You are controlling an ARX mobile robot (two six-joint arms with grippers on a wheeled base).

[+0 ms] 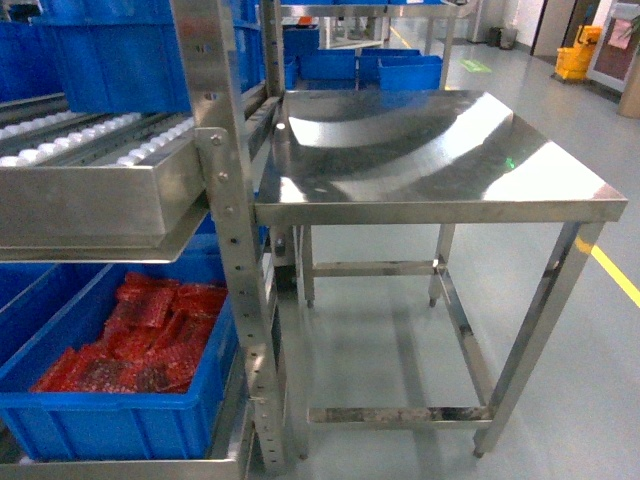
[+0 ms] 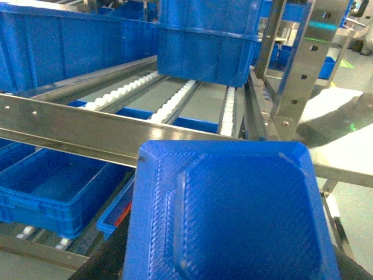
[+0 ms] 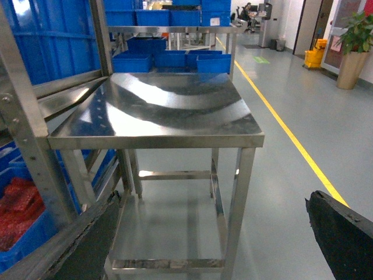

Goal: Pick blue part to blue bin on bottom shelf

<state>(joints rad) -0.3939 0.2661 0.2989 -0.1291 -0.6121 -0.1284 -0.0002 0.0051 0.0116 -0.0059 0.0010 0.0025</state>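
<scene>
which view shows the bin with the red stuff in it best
The head view: the blue bin on the low rack level shows its front wall, rim and the pile of red packets. The right wrist view catches only a corner with red packets at its left edge. The left wrist view shows just a sliver of red.

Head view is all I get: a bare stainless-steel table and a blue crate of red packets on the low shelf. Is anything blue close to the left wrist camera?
Observer: Yes, a bright-blue textured plastic piece fills that view's foreground. What holds it is hidden.
Operator: Any other crate down low?
Observer: A blue plastic crate sits below the flat steel rail, with nothing visible inside it.
Operator: And the right arm?
Observer: The right gripper is open, with nothing between its dark fingers.
</scene>
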